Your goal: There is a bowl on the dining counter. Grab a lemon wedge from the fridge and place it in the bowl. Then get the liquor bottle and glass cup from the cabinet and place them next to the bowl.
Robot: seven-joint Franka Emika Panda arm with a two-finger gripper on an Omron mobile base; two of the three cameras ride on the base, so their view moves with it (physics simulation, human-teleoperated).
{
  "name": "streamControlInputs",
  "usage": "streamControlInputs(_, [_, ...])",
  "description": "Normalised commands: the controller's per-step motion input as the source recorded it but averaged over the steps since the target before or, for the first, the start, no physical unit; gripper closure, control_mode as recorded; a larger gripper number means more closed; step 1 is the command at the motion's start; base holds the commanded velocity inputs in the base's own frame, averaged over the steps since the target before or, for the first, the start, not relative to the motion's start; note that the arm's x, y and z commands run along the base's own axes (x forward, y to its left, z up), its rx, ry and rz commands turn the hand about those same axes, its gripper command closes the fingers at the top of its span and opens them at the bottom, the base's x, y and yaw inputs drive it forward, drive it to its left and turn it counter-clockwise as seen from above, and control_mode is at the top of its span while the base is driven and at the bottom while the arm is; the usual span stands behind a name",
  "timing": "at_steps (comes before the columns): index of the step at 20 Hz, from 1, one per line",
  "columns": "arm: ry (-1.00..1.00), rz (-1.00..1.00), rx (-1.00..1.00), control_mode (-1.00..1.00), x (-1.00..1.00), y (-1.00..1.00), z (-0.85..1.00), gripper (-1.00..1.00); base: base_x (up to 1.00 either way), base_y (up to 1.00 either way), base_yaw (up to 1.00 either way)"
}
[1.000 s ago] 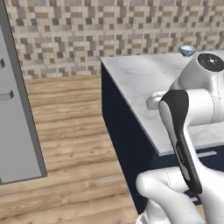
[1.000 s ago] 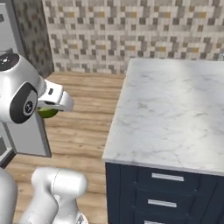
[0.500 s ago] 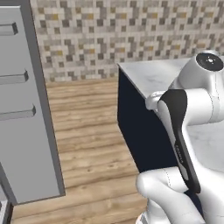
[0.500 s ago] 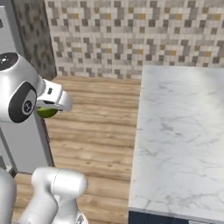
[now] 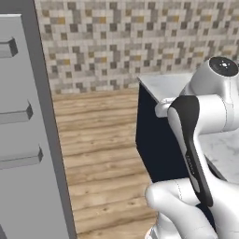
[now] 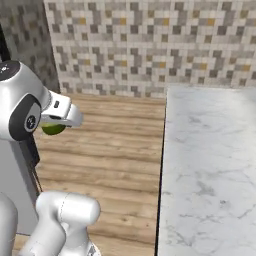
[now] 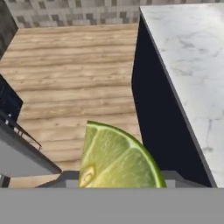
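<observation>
Between the pincer's [image 7: 117, 183] closed fingers, the lemon wedge [image 7: 117, 156] is riding cut face up, being carried for the bowl. To the pincer's right the dining counter [image 7: 192, 70] is lying near; wooden floor [image 7: 70, 74] is spreading below.

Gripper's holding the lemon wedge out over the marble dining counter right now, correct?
Not quite. The gripper is holding the lemon wedge, but over the wooden floor, beside the dining counter, not above it. The hand view shows this.
</observation>
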Motion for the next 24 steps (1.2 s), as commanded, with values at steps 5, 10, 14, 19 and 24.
streamControlInputs(5, [0.0, 0.0, 0.0, 1.0, 0.0, 0.0, 0.0, 1.0, 1.0, 0.16, 0.0])
streamControlInputs(10, [0.0, 0.0, 0.0, 1.0, 0.0, 0.0, 0.0, 1.0, 1.0, 0.13, 0.0])
streamControlInputs(14, [0.0, 0.0, 0.0, 1.0, 0.0, 0.0, 0.0, 1.0, 1.0, 0.09, 0.0])
streamControlInputs(19, [0.0, 0.0, 0.0, 1.0, 0.0, 0.0, 0.0, 1.0, 1.0, 0.06, 0.0])
streamControlInputs(24, [0.0, 0.0, 0.0, 1.0, 0.0, 0.0, 0.0, 1.0, 1.0, 0.09, 0.0])
